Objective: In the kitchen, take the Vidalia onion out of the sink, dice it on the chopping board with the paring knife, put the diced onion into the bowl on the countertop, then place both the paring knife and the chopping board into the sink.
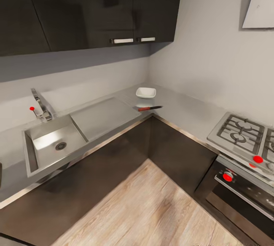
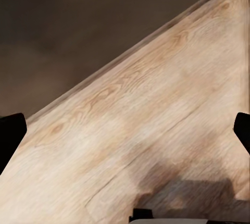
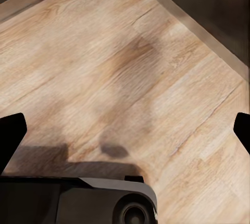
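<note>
The steel sink (image 1: 32, 154) lies at the left of the countertop (image 1: 182, 112), with its round drain bare and a tap (image 1: 41, 107) with a red knob behind it. In the counter's corner stands the white bowl (image 1: 145, 93). Just in front of it lies the paring knife (image 1: 149, 107), red-handled with a dark blade. The Vidalia onion and the chopping board are out of view. My left gripper (image 2: 125, 135) hangs open above the wood floor beside dark cabinet fronts. The right gripper (image 3: 125, 135) is open too, over floor.
A flat drainboard (image 1: 102, 116) joins the sink on its right. A gas hob (image 1: 243, 131) and an oven with red knobs (image 1: 227, 176) stand at the right. Dark wall cabinets (image 1: 95, 6) hang overhead. Light wood floor (image 1: 152, 208) spreads in front of the L-shaped cabinets.
</note>
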`<state>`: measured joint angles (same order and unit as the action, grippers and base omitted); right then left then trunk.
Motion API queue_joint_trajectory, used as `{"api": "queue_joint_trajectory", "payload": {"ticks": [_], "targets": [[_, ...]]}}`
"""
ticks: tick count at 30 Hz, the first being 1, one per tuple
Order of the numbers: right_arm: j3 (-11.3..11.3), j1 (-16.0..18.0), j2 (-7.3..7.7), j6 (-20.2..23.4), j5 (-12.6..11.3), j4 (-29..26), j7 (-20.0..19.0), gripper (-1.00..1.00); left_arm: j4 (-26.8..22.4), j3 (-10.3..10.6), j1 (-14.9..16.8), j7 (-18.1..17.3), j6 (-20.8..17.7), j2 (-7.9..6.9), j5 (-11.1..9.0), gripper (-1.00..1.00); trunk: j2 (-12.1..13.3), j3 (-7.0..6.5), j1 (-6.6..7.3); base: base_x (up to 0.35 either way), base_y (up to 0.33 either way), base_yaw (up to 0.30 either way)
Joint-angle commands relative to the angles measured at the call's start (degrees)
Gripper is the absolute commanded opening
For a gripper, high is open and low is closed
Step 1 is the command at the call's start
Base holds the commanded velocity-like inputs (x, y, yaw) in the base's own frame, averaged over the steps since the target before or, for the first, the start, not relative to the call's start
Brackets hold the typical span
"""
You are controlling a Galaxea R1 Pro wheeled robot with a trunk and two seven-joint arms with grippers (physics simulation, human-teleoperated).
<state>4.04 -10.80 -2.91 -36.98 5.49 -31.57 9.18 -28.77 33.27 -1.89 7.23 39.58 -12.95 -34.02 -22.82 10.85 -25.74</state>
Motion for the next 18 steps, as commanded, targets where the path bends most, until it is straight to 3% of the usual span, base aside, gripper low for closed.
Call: {"api": "queue_joint_trajectory", "payload": {"ticks": [1,7,11,13,16,17,18], "targets": [[0.1,-0.01,0.01,0.06,0.57,-0.07,0.58,1.0,-0.13,0.48,0.01,0.6,0.14,-0.08,-0.17,1.0,-0.1,0.01,-0.04,0.0,0.0,-0.193],[0.09,-0.01,-0.01,0.06,0.57,-0.07,0.58,1.0,0.46,0.48,0.0,0.6,-0.04,0.22,-0.16,1.0,-0.1,-0.38,-0.04,0.0,0.0,-0.175],[0.09,-0.01,-0.09,0.06,0.57,-0.07,0.6,1.0,0.46,0.5,0.1,0.85,-1.87,2.64,0.41,1.0,-0.1,-0.46,-0.04,0.0,0.0,-0.049],[0.09,-0.01,-0.13,0.06,0.57,-0.07,0.6,1.0,0.29,0.5,0.13,0.9,-5.73,3.8,1.39,1.0,-0.1,-0.47,-0.04,0.0,0.0,-0.015],[0.09,-0.01,-0.19,0.01,0.58,-0.07,0.62,1.0,-3.28,0.5,1.63,0.93,-19.19,5.96,5.03,1.0,-0.1,-0.48,-0.04,0.0,0.0,-0.006],[0.11,-0.01,-0.2,-0.01,0.58,-0.07,0.61,1.0,-4.58,0.5,2.08,0.94,-21.8,6.25,5.81,1.0,-0.1,-0.48,-0.04,0.0,0.0,-0.003],[0.14,-0.01,-0.24,-0.05,0.57,-0.07,0.62,1.0,-7.79,0.49,2.9,0.97,-27.11,6.72,7.5,1.0,-0.1,-0.48,-0.04,0.0,0.0,-0.002]]}}
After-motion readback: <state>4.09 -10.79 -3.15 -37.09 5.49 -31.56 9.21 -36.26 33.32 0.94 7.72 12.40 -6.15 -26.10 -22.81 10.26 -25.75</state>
